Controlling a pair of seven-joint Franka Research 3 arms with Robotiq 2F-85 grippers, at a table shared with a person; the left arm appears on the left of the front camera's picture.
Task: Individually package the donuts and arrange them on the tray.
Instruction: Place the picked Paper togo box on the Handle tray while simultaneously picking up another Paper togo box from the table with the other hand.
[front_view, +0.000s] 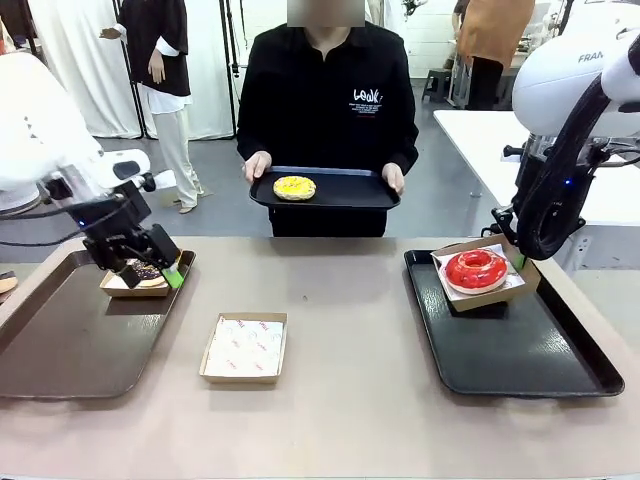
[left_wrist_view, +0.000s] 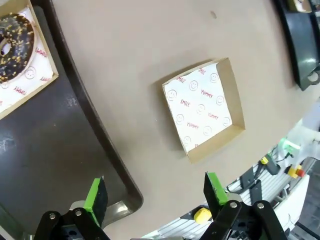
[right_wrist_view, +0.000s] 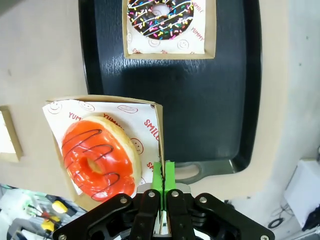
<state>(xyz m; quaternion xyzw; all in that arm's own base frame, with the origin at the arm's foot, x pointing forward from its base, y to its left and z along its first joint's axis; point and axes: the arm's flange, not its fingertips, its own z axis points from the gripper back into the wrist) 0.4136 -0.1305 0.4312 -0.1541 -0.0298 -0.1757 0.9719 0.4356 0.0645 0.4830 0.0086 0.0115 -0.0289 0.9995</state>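
Observation:
A glossy red donut (right_wrist_view: 97, 160) (front_view: 476, 268) lies in a paper-lined cardboard box (right_wrist_view: 156, 111). My right gripper (right_wrist_view: 163, 172) (front_view: 519, 259) is shut on that box's side wall, holding it slightly tilted at the far end of the black tray (front_view: 520, 360). In the right wrist view a dark sprinkled donut (right_wrist_view: 160, 15) sits boxed on the black tray (right_wrist_view: 200, 100). My left gripper (left_wrist_view: 156, 194) (front_view: 150, 275) hangs open above the brown tray (front_view: 60, 340), close to a boxed chocolate donut (left_wrist_view: 12, 40) (front_view: 146, 272). A yellow donut (front_view: 294, 187) lies on a black tray (front_view: 340, 195) held by the person.
An empty lined box (front_view: 245, 347) (left_wrist_view: 202, 110) rests on the bare table between the two trays. The person stands at the far edge with both hands on their tray. A white table stands at the back right.

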